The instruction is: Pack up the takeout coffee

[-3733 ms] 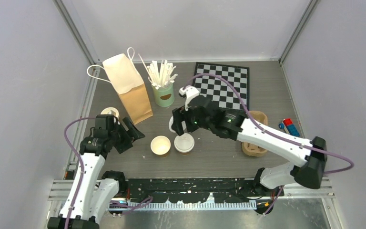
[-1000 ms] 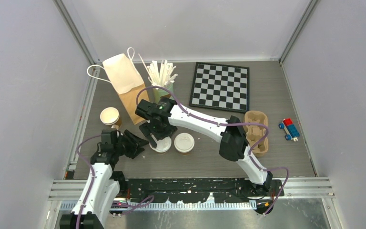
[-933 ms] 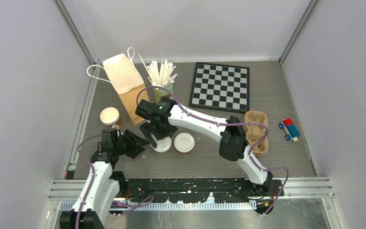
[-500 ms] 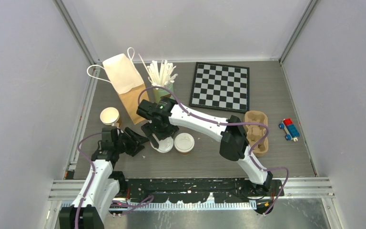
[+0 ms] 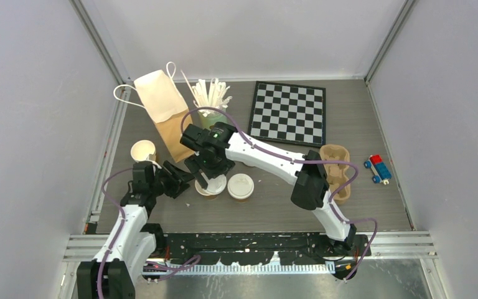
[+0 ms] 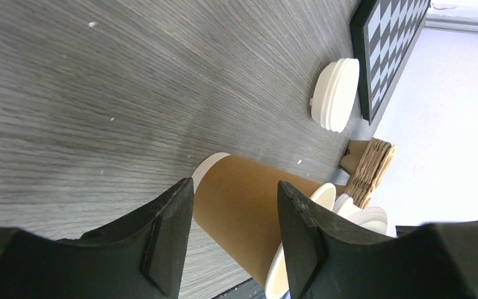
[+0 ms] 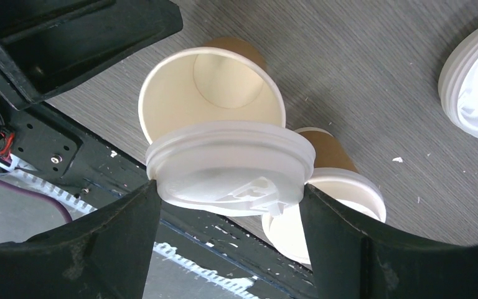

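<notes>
Both grippers have shifted a little in the last second. The left gripper (image 6: 233,187) has edged closer to the open cup (image 7: 205,99). The right gripper (image 7: 227,187) has carried its white lid (image 7: 224,159) slightly back, so the cup's cream rim now peeks out on the near side.

The grey tabletop (image 5: 274,205) carries everything. The paper bag (image 5: 168,115) stands behind the left gripper and just left of the right one. The chessboard (image 5: 288,113) lies well to the right of the right gripper, toward the back. The brown pulp tray (image 5: 337,154) sits further right, partly under that arm's elbow. The can of white sticks (image 5: 211,96) stands just behind the right gripper.

The open cup stands upright under the right gripper, right at the left gripper's fingertips. The left gripper's jaws stand about half apart with the cup's tan side showing between them. I cannot tell whether the pads touch it. The lidded cup (image 5: 241,186) stands just to the right of the right gripper, close beside the open cup. A third cup (image 5: 143,151), also open, stands near the left gripper, behind it and to its left.

The right gripper's jaws are spread wide and clamped on the white lid's rim. The lid hangs just above the open cup and covers only part of its mouth. A loose lid (image 7: 476,99) lies flat on the tabletop beyond the right gripper. A small toy (image 5: 378,168) sits far off to its right.
</notes>
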Available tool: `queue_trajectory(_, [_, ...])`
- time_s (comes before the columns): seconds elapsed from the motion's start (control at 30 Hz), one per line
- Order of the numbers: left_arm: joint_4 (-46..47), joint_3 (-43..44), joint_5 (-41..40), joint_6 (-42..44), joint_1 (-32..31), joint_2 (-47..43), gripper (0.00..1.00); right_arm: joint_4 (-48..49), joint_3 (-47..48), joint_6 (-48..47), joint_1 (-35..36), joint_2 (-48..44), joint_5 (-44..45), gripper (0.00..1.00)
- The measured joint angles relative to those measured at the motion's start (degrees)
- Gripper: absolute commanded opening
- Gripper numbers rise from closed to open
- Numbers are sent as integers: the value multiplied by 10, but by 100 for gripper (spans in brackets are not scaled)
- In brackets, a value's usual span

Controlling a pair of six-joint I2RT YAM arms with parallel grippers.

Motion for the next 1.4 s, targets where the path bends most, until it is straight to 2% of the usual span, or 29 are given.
queue_trajectory(0.43, [69, -2, 42, -3, -2, 58, 53, -1, 64, -10, -22, 16, -12, 81])
queue_trajectory(0.93, [84, -13, 54, -4, -5, 60, 47, -9, 66, -12, -25, 44, -36, 81])
queue_trajectory(1.27, [84, -13, 54, -3, -5, 60, 48, -23, 69, -12, -25, 44, -37, 81])
queue_trajectory(1.4, [83, -13, 55, -3, -5, 57, 53, -29, 69, -11, -25, 44, -35, 81])
